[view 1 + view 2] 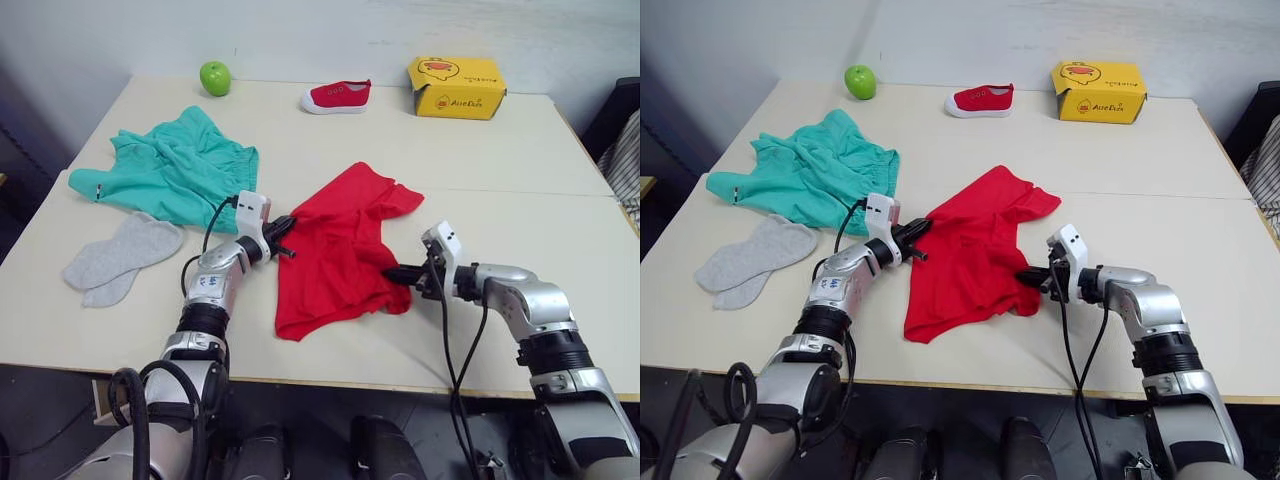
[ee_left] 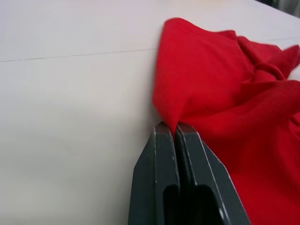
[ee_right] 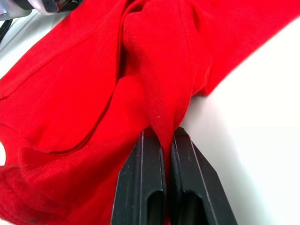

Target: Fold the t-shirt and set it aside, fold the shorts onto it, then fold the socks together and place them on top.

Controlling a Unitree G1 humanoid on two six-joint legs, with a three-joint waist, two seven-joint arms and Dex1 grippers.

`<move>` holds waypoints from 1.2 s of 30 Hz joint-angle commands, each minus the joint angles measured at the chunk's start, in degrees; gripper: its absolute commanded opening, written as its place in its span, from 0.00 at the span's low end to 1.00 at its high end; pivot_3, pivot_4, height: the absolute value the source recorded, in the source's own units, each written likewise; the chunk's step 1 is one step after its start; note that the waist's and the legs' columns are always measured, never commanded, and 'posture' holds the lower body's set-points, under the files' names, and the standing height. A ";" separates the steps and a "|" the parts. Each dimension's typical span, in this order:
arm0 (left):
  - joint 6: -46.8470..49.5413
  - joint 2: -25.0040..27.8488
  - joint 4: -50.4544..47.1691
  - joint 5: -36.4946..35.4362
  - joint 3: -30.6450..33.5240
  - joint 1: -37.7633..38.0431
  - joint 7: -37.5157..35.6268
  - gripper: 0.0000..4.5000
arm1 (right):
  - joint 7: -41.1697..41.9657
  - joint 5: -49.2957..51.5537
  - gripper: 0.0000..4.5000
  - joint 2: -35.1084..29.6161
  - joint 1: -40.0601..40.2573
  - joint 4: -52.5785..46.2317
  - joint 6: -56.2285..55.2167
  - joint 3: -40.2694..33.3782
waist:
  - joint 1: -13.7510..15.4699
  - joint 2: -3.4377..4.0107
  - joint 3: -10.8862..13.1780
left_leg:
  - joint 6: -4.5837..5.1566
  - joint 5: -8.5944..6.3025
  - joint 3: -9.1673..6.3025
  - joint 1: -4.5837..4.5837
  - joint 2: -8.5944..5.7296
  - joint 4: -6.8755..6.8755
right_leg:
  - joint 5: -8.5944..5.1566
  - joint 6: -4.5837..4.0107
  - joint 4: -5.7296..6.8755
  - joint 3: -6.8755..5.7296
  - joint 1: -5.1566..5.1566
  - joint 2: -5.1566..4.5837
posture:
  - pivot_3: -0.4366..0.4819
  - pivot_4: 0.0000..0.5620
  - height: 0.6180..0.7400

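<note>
Your left gripper [image 1: 283, 232] is pinched tight on the t-shirt's [image 1: 335, 250] left edge. Your right gripper [image 1: 400, 273] is clamped on its right edge, cloth between both fingers.

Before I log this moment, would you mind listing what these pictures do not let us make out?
- The t-shirt: its collar band and chest print are hidden in the head views by its own crumpled folds.
- The socks: they overlap, so the lower one's full outline is covered.
- The yellow box: its print is too small to read.
- Left wrist view: the left gripper pinches cloth, but the shirt runs off the edge.
</note>
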 commanded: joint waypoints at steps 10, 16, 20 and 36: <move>-1.02 12.12 -22.23 3.78 -5.69 10.57 -7.23 0.57 | 9.52 -2.54 0.62 -10.27 7.03 -9.11 -12.08 -3.55 | 0.14 0.07 0.04 | -0.01 -0.05 0.02 -0.13 -0.01 -0.12 | 0.00 0.00 -0.02 -0.03 -0.18 -0.03 | 0.48 0.27 1.00; -15.88 24.11 -32.30 8.02 -10.65 21.78 -18.25 1.00 | 12.65 -12.92 1.00 -15.28 7.96 4.79 -52.36 -4.46 | 0.11 0.08 0.05 | 0.06 -0.16 0.20 -0.07 -0.03 -0.02 | 0.03 0.05 -0.25 -0.10 -0.07 -0.10 | 0.48 0.27 1.00; -38.34 28.23 -26.31 11.90 -12.32 22.96 -17.93 1.00 | 15.15 -16.70 1.00 -14.82 4.50 18.61 -76.60 -2.80 | 0.02 0.14 0.08 | 0.06 -0.15 0.27 0.12 0.00 -0.05 | 0.03 0.04 -0.36 -0.05 0.01 -0.11 | 0.48 0.27 1.00; -73.78 24.93 -0.73 22.45 -23.85 10.02 -15.35 1.00 | 2.32 -37.58 1.00 -5.70 -11.36 44.65 -108.98 10.25 | -1.40 0.22 -0.09 | 0.21 -0.27 0.71 1.14 0.13 -0.18 | 0.04 0.01 -0.11 -0.08 0.80 -0.23 | 0.48 0.27 1.00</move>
